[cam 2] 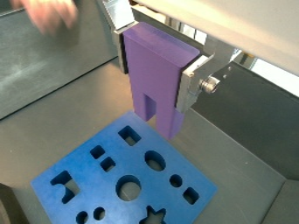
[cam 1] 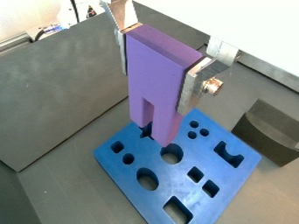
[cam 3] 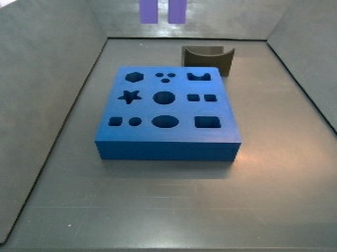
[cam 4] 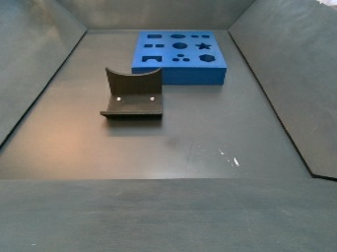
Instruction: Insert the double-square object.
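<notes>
Right now my gripper [cam 1: 159, 54] is clamped on the double-square object [cam 1: 159, 80], a tall purple block. Both wrist views show my flat silver fingers [cam 1: 195, 83] pressed against its opposite sides near its upper end. The block hangs upright, its two square legs pointing down with a narrow slot between them.

Below the legs lies the blue block [cam 1: 176, 171], a flat slab with many shaped holes cut into its upper face. In both wrist views the legs end above the slab and do not touch it. In a wrist view the leg tips sit over the slab's edge region, close to a round hole [cam 1: 172, 155] and a group of small round holes. I cannot tell which hole the legs line up with.

In a side view only the two purple leg ends [cam 3: 165, 11] show at the picture's upper edge, well above the blue block [cam 3: 166, 108]; my gripper itself is out of that frame.

Near the blue block on the grey floor [cam 3: 158, 197] rests a dark brown curved piece [cam 3: 208, 59], apart from the slab. In a side view this curved piece [cam 4: 133, 94] lies nearer the camera, with the blue block [cam 4: 180, 54] behind it toward the far wall.
</notes>
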Robot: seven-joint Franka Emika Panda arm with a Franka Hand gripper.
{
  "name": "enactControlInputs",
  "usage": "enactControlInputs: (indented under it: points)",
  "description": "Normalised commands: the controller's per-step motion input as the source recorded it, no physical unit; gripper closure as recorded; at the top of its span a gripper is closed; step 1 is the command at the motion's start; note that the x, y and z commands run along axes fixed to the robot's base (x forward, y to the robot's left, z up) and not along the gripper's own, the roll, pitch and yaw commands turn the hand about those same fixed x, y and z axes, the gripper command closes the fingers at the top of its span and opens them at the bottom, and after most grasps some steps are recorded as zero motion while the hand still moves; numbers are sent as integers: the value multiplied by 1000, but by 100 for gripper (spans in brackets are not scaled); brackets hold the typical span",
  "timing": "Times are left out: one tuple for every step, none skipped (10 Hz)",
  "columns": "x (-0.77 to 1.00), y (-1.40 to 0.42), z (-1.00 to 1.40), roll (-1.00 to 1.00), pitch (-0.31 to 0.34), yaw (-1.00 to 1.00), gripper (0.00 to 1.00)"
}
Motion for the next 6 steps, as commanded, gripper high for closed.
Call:
enactControlInputs:
  points:
    - [326,500,-1000,-40,9,0,100]
    - [477,466,-1000,0,26,0,100]
    - [517,417,-1000,0,7,0,100]
    - [423,269,-1000,0,0,0,100]
    - [26,126,-1000,94,0,0,100]
    - [91,11,-1000,163,-13,0,100]
